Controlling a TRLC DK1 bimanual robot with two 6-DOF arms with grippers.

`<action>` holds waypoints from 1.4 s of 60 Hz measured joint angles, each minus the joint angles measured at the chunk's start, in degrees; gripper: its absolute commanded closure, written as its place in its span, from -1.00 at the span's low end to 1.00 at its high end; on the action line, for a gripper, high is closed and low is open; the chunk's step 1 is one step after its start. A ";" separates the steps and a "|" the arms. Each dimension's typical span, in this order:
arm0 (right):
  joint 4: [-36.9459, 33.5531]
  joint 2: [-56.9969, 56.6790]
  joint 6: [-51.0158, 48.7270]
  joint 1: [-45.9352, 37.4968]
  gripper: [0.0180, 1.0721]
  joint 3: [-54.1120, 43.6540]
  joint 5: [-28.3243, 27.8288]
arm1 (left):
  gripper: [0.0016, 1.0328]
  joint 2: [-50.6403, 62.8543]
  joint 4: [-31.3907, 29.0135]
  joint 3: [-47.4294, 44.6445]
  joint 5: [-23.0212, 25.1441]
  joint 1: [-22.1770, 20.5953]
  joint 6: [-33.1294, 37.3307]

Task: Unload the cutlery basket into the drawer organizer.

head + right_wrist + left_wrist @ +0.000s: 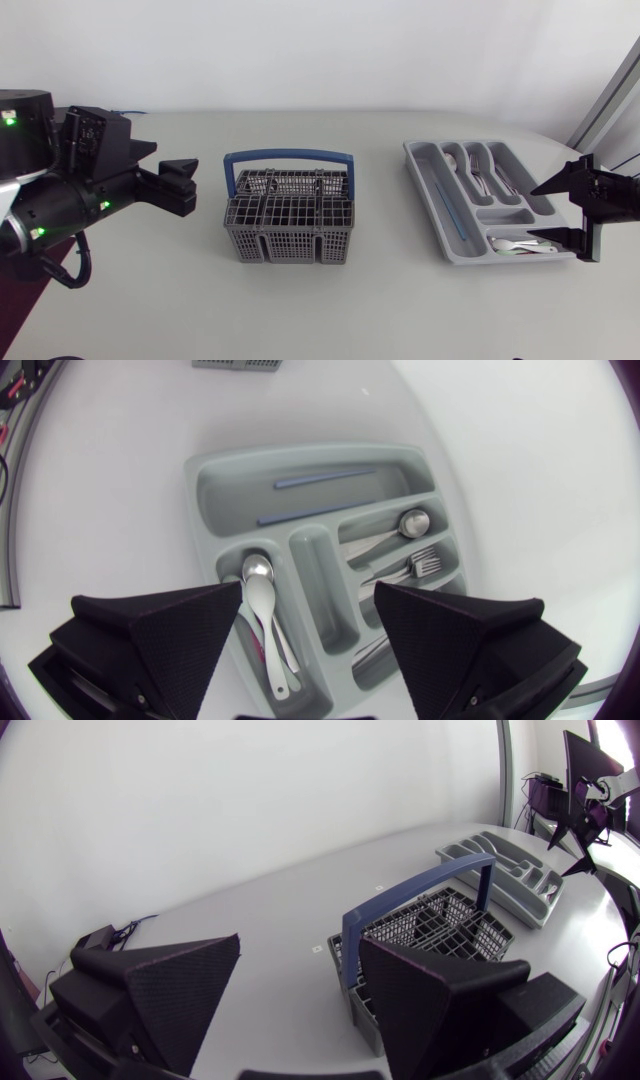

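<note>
Two arms, one grey mesh plastic cutlery basket with a blue hoop handle [288,228], one grey moulded plastic drawer organizer [480,200], all on one pale table [330,310].
Basket upright mid-table, well apart from the organizer towards the right arm's side. Inside the organizer: two thin blue sticks [325,477] in the long compartment, one metal spoon [415,522] and one metal fork [425,563] in the narrower slots, another metal spoon [257,568] beside a white plastic spoon [262,610] in the end compartment; any further pieces too overlapped to count. Left gripper [190,187] level beside the basket, pointing at it, fingers spread wide. Right gripper [535,214] at the organizer's outer edge, angled down over it, fingers likewise wide apart.
</note>
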 measured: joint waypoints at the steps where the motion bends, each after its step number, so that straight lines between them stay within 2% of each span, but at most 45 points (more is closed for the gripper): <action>1: -0.31 -0.35 0.39 0.28 -0.88 0.00 -0.42 | -0.93 -0.09 -0.13 0.00 0.00 0.22 0.02; 26: -0.94 -8.83 18.64 10.60 -0.88 -4.57 -8.39 | -0.93 -0.48 -1.14 0.00 0.02 2.80 0.59; 33: 1.11 -10.64 24.61 13.64 -0.88 -7.61 -9.68 | -0.93 0.11 -0.61 -0.02 0.04 3.13 0.42; 43: 7.87 -13.94 33.99 18.91 -0.88 -12.39 -9.86 | -0.93 2.27 0.20 -0.11 0.20 4.17 0.42; 52: 15.58 -16.46 43.34 25.38 -0.88 -15.98 -8.76 | -0.93 6.25 1.36 -0.33 2.25 7.21 0.44; 65: 25.18 -16.35 53.83 34.91 -0.88 -18.03 -3.56 | -0.93 14.01 5.68 -1.42 3.37 11.10 1.11; 74: 31.34 -12.22 59.54 39.85 -0.88 -18.01 -0.35 | -0.93 22.23 8.50 -1.51 3.93 11.30 2.27; 84: 36.13 -4.66 63.10 44.02 -0.88 -17.22 2.38 | -0.93 29.94 10.88 -1.38 4.11 8.92 2.43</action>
